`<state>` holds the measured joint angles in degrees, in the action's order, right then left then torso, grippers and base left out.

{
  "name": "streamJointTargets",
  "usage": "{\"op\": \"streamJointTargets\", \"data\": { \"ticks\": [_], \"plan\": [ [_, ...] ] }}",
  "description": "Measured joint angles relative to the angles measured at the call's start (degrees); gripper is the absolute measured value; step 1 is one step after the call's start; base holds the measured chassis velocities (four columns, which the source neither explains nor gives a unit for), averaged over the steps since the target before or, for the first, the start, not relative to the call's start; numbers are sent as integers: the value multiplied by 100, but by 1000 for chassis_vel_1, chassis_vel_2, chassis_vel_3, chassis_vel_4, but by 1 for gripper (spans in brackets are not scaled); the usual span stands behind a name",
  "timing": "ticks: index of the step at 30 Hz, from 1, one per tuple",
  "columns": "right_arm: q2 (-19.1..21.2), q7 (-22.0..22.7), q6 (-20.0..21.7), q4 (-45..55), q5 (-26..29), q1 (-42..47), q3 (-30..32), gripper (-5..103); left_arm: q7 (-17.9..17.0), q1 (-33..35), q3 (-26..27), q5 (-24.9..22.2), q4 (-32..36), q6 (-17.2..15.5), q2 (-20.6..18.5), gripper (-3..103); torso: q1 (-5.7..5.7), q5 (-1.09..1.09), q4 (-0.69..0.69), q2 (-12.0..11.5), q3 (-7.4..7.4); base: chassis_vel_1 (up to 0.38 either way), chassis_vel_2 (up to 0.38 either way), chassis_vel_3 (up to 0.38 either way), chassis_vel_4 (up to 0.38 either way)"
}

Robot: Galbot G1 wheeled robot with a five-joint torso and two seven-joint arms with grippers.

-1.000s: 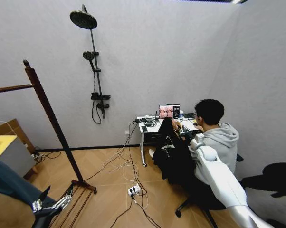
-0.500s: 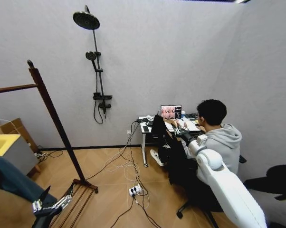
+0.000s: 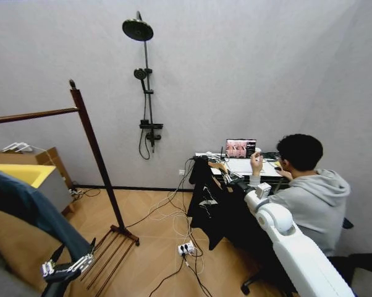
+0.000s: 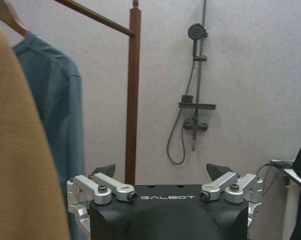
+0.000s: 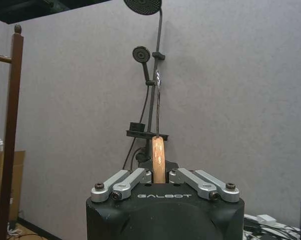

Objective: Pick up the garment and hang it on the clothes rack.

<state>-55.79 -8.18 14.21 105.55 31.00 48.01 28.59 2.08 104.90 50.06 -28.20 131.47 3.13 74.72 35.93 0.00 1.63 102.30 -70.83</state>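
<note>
The garment, a black jacket, hangs off a light wooden hanger in front of the desk. My right gripper is shut on that hanger. In the right wrist view the hanger stands upright between the closed fingers of the right gripper, its metal hook rising above. The clothes rack stands to the left, its rail running off the left edge; its post also shows in the right wrist view. My left gripper is low at the bottom left, open, near the rack post.
A dark teal-blue jacket and a tan garment hang on the rack's left part. Cables and a power strip lie on the floor. A desk with a laptop and a wall shower fitting stand behind.
The whole head view has swung toward the rack, so the camera moved. My right gripper has carried the jacket on its hanger leftward, away from the desk.
</note>
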Motion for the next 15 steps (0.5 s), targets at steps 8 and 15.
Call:
{"op": "streamJointTargets", "data": {
  "ticks": [8, 15],
  "plan": [
    [-8, -6, 25, 35, 19, 158, 172, 10, 0, 0, 0, 0, 0, 0, 0, 100, 0, 0, 1, -1, 0, 121, 126, 114, 110],
    [-47, -25, 16, 3, 29, 182, 314, 10, 0, 0, 0, 0, 0, 0, 0, 100, 1, 0, 1, -1, -1, 126, 132, 128, 119]
  ]
}}
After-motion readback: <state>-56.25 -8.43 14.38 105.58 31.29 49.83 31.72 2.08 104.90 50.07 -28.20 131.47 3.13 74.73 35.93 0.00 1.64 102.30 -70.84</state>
